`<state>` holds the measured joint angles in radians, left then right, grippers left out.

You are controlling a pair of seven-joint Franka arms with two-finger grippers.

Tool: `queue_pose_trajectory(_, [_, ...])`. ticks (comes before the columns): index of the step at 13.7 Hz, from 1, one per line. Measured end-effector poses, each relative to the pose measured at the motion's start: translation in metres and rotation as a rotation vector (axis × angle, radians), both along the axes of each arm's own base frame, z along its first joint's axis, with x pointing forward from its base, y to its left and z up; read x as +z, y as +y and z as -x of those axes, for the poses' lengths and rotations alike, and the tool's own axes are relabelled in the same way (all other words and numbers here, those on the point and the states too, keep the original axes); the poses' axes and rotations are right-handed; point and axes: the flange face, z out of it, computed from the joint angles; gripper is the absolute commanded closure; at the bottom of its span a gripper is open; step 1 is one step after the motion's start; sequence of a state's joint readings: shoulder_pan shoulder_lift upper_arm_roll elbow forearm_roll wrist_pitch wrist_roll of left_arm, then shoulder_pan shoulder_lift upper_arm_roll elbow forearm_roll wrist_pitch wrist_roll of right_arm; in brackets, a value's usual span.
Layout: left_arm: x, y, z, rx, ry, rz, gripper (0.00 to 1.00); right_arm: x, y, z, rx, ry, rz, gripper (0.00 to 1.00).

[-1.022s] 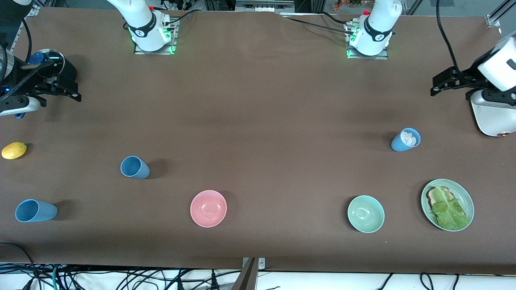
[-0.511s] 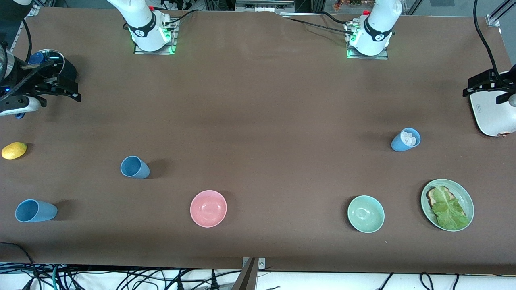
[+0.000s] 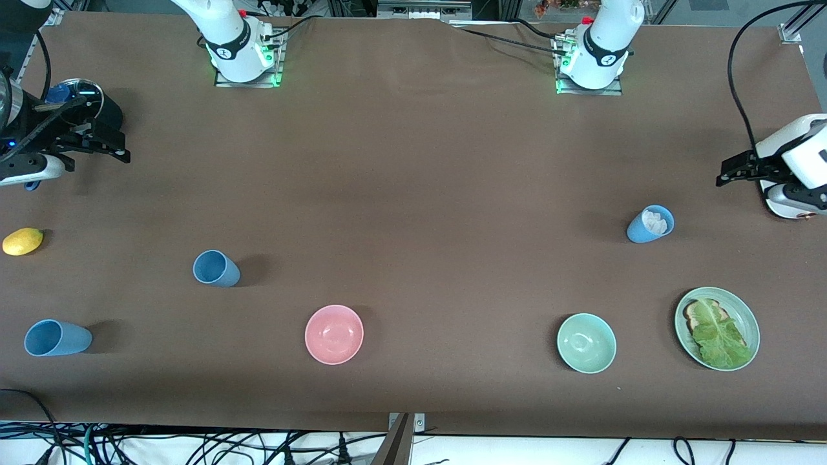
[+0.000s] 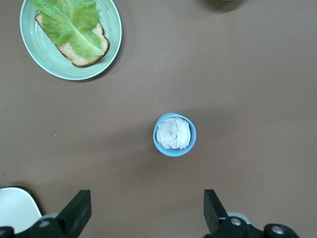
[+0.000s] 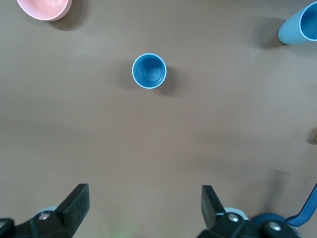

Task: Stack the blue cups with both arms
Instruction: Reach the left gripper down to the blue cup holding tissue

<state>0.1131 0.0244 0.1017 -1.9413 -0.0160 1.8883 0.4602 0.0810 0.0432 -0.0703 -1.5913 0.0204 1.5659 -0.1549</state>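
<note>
Quick update from us, clock directions as the front camera shows them.

What changed: only the left arm. Half a second ago its gripper was higher up in that picture; it has since come down toward 7 o'clock. The right arm and everything on the table haven't budged.

- The right gripper waits over the table's edge at the right arm's end, fingers spread wide, nothing in them.
- A lemon sits at about 7 o'clock from it.
- The first blue cup is at roughly 5 o'clock from the lemon.
- The second blue cup is at 2 o'clock from the first, upright and empty.
- A pink bowl is at 4 o'clock from that cup, and a green bowl is at 3 o'clock from the pink one.
- The third blue cup stands at 1 o'clock from the green bowl, stuffed with something white and crumpled.
- A green plate with bread and lettuce lies at 5 o'clock from that cup.
- The left gripper hangs at 2 o'clock from the third cup, over the table just beside a white appliance, fingers wide apart and empty.

Writing: the black bands near the right arm and left arm bases carry small white marks, too small for us to read.
</note>
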Motion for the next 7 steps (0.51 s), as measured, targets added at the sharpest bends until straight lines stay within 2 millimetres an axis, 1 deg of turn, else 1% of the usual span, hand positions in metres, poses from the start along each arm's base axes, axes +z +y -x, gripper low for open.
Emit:
queue_pose_trajectory(4, [-0.047, -0.008, 0.005, -0.011, -0.039, -0.010, 0.00, 0.000, 0.000, 0.000, 0.000, 0.000, 0.000, 0.00])
queue_pose_trajectory(7, [-0.078, -0.014, 0.006, -0.022, -0.059, -0.018, 0.00, 0.000, 0.000, 0.000, 0.000, 0.000, 0.000, 0.00])
